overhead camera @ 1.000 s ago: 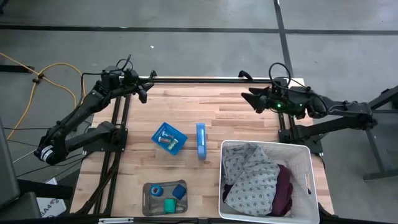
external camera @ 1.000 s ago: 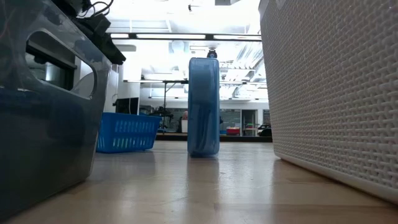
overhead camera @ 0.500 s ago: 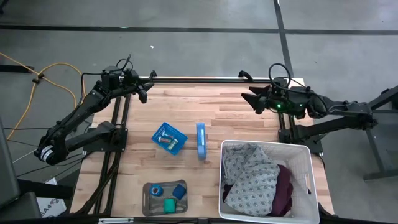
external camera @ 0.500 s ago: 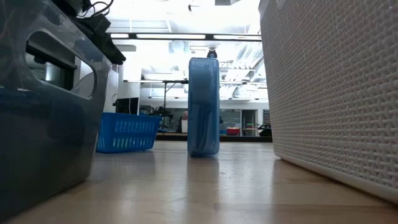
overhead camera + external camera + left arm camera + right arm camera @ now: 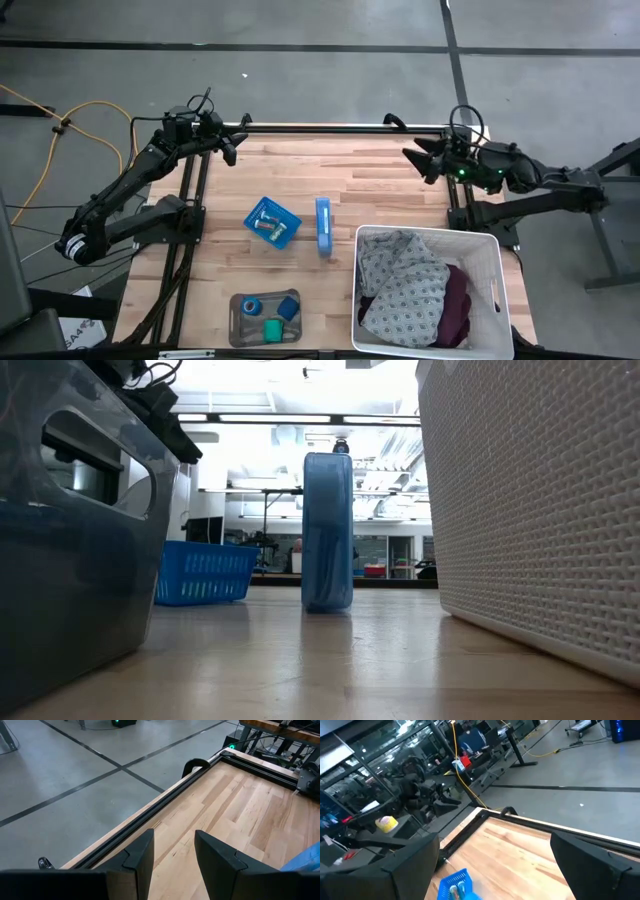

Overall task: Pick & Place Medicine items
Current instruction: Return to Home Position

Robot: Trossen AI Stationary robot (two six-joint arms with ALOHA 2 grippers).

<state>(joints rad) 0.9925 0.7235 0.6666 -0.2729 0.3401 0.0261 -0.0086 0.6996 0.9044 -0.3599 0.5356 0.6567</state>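
High view first: the wooden table is seen from above, and almost nothing is left loose on it. The white bin is placed at the near right corner, and it is filled with a patterned cloth and a purple cloth. Both arms are held up at the far edge. The left gripper is kept over the far left corner with its fingers apart, and nothing is held in it. The right gripper is kept over the far right side, spread wide and empty too. A grey tray is set at the near edge on the left. The blue roll, the green roll and the small blue block are kept inside it. A blue basket is placed in the middle, with small pale pieces inside. A flat blue thing is stood on its edge between the basket and the white bin; what it is cannot be told. The sorting looks finished, and only the resting of the arms seems to be left.
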